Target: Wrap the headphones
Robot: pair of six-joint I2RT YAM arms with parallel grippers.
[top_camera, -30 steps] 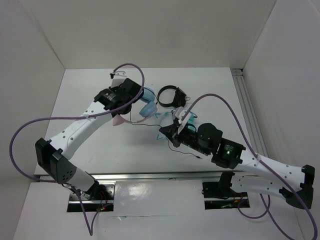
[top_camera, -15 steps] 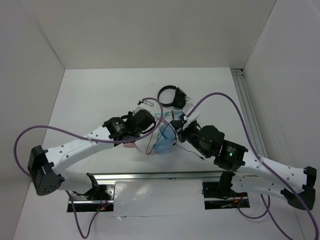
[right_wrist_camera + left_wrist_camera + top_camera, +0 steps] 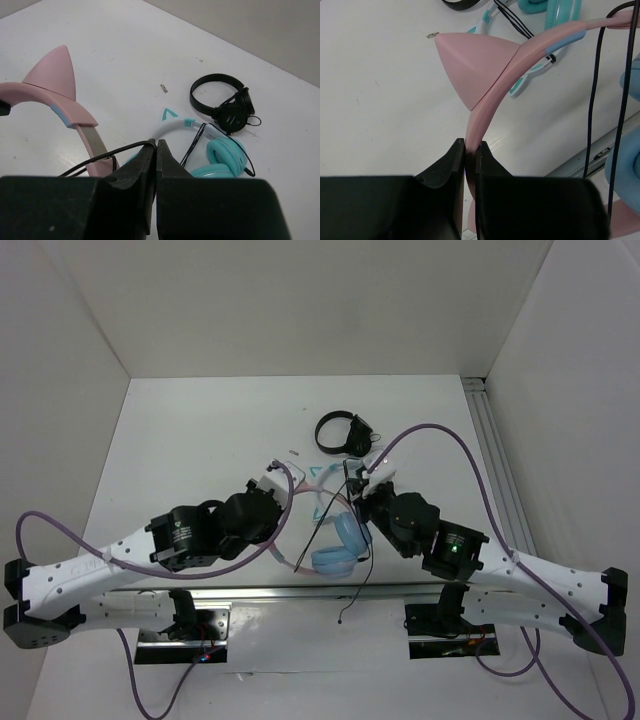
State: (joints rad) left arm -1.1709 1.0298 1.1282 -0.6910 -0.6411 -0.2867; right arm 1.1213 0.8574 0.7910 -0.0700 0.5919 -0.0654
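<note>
Two arms reached over one white table (image 3: 180,440), on which three sets of headphones could be counted. Of these, the headphones (image 3: 343,537) of the task were the biggest: one pink headband with cat ears and two light blue cups. The left gripper (image 3: 470,147) was clamped tight on the thin edge of the band. From its jaws the band's long axis ran away and bent to the right, one pink ear (image 3: 475,65) pointing left, both cups off to the gripper's right. The right gripper (image 3: 156,145) had its fingers pressed together on the one thin black cable (image 3: 110,156), with the band to its left. Beyond that gripper lay one set of teal-cupped headphones (image 3: 222,156), then one smaller black set (image 3: 226,105), then one tiny scrap (image 3: 163,88).
</note>
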